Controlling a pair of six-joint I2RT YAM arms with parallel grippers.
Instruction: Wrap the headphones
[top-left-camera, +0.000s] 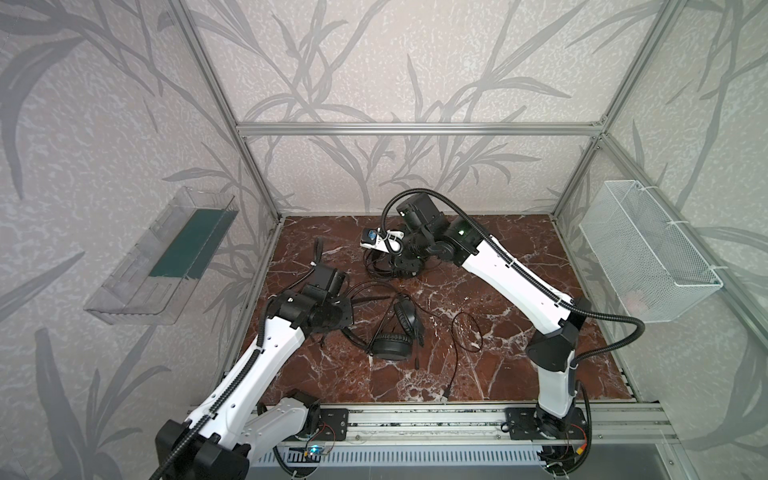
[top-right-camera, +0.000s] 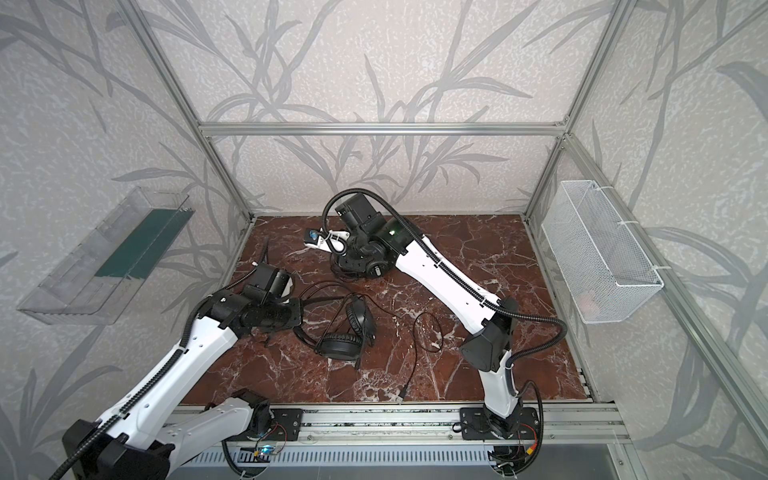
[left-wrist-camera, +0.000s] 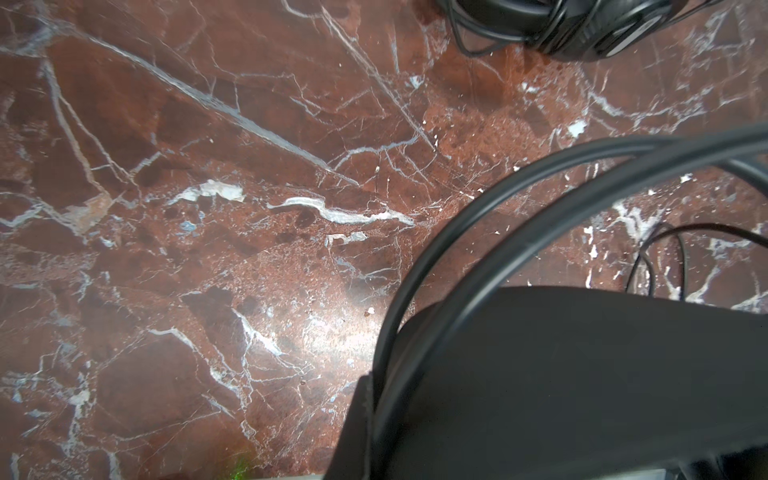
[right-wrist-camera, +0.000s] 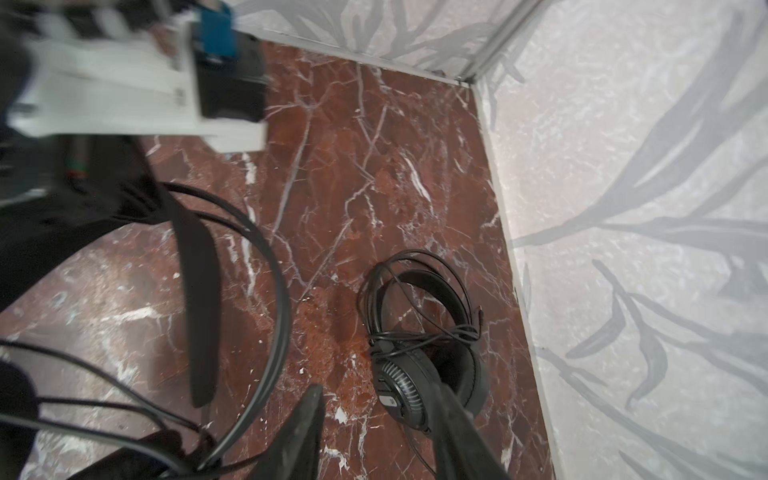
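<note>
Two white-shelled arms with black joints

The white-shelled left arm (top-left-camera: 274, 345) and matching right arm (top-left-camera: 519, 278) have glossy casings dotted with small dark holes, linked by matte black joint housings (top-left-camera: 552, 345). A ribbed black cable hose (top-left-camera: 615, 322) runs along each arm. Black square base plates (top-left-camera: 332, 422) carry corner screws, with thin red wires (top-left-camera: 329, 431) just beside them. A small green lamp (top-left-camera: 462, 227) glows on the right arm's black wrist block, near a white bracket with a blue module (top-left-camera: 376, 240). The right pincer (right-wrist-camera: 376, 384) has matte black tapering fingers (right-wrist-camera: 303, 436).

A robotics lab cell: aluminium frame (top-left-camera: 415, 129) and leaf-patterned panels (top-left-camera: 374, 62) enclose the marble-look surface (top-left-camera: 540, 232), mounting rail (top-left-camera: 415, 419) along its front.
</note>
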